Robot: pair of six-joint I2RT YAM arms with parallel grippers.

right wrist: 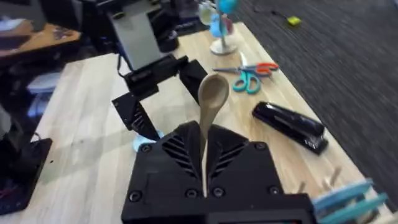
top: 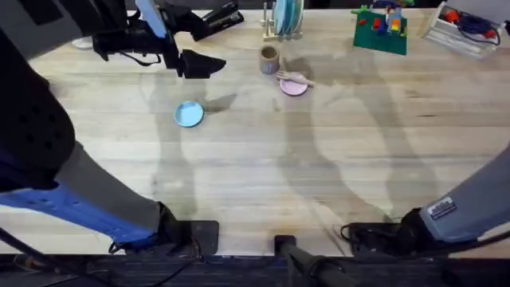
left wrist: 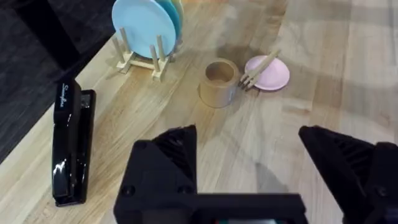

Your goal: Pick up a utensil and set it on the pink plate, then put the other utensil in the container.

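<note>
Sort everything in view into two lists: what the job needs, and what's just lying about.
Job:
- fork, lying on the pink plate
- spoon, held in the right end effector
- brown cup
- left end effector, open

Lying about:
- loose blue plate
- rack of blue plates
- stapler
- scissors
- toy bricks

Even, bright light on the pale wooden table; soft broad shadows of the arms fall across its middle. Dark left arm looms blurred at near left in overhead. Glossy black stapler shows glare streak. Right wrist view background soft.
</note>
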